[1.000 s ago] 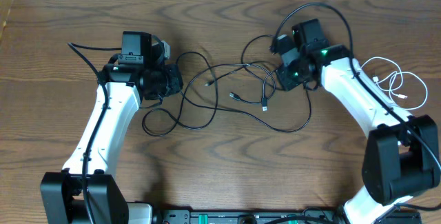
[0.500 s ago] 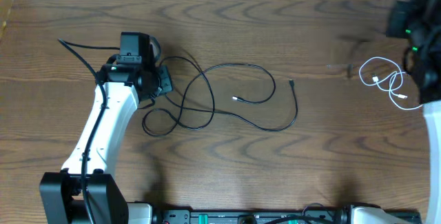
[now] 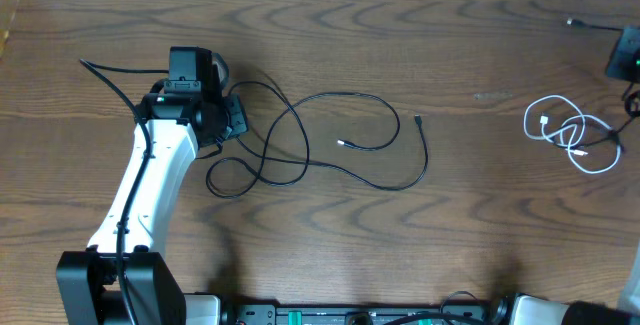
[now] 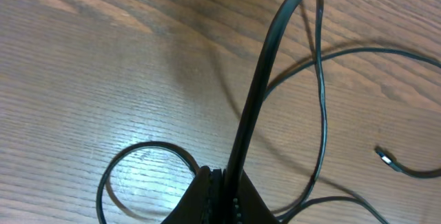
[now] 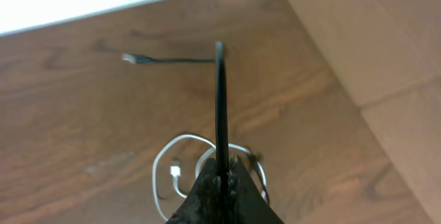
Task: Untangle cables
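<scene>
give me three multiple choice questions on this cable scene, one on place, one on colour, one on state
1. Where on the table does the white cable lie? A near the right edge; B at the left edge; C centre.
2. What colour is the cord in the right end effector? A white; B black; C red.
3. How is the left end effector? A wide open; B shut on nothing; C shut on a black cable.
1 A, the overhead view shows its coil far right. 2 B, the right wrist view shows it black. 3 C, the left wrist view shows the cable clamped in it.
</scene>
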